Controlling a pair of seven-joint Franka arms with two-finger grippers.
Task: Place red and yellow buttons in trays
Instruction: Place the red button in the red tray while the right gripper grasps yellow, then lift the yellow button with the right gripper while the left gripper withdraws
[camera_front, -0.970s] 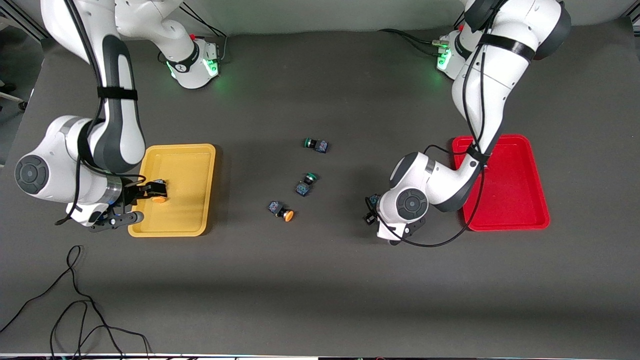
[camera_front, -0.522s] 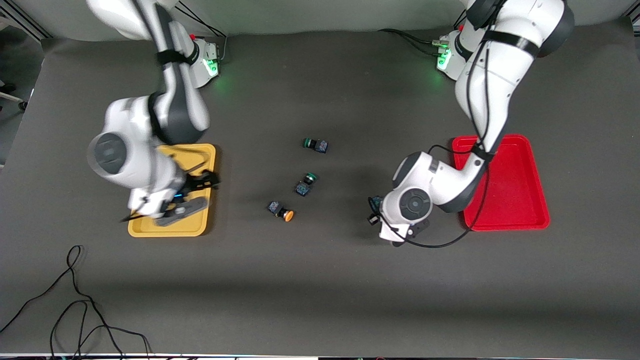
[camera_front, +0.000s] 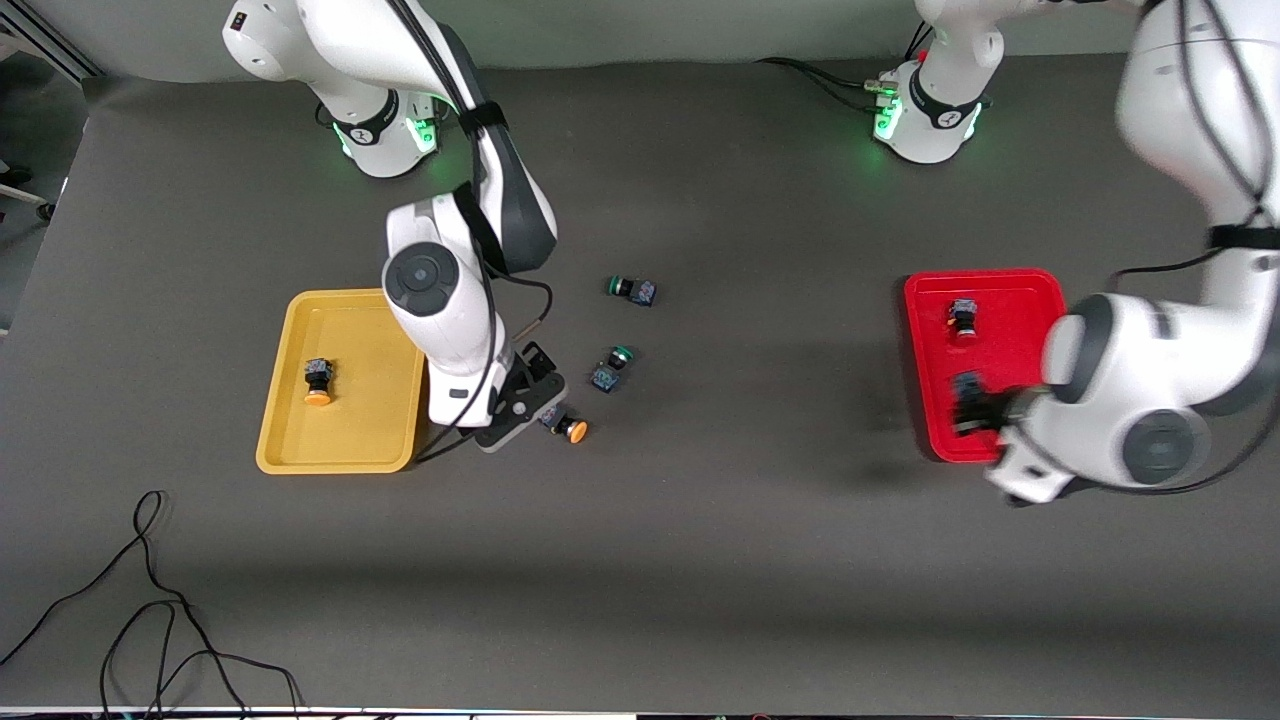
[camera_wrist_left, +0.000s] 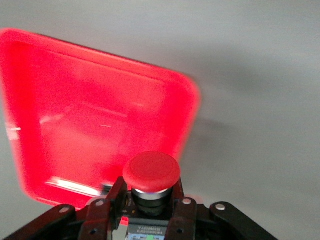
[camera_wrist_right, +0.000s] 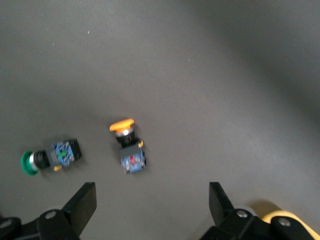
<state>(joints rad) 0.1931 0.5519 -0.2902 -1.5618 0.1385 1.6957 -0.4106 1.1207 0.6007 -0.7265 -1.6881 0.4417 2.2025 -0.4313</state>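
Our left tool (camera_wrist_left: 150, 200) holds a red button (camera_wrist_left: 151, 172) cap-up over the red tray (camera_front: 1010, 300), ready to drop beside the one (camera_front: 964, 316) already in. Our right tool (camera_wrist_right: 150, 200), spread wide, hovers over the loose yellow button (camera_wrist_right: 127, 145) on the worktop (camera_front: 700, 560); another (camera_front: 318, 380) lies in the yellow tray (camera_front: 370, 330).

One button (camera_front: 317, 381) in tray (camera_front: 340, 450), one (camera_front: 964, 317) in other tray (camera_front: 925, 350); three buttons (camera_front: 611, 368) mid-desk (camera_front: 700, 560) between.
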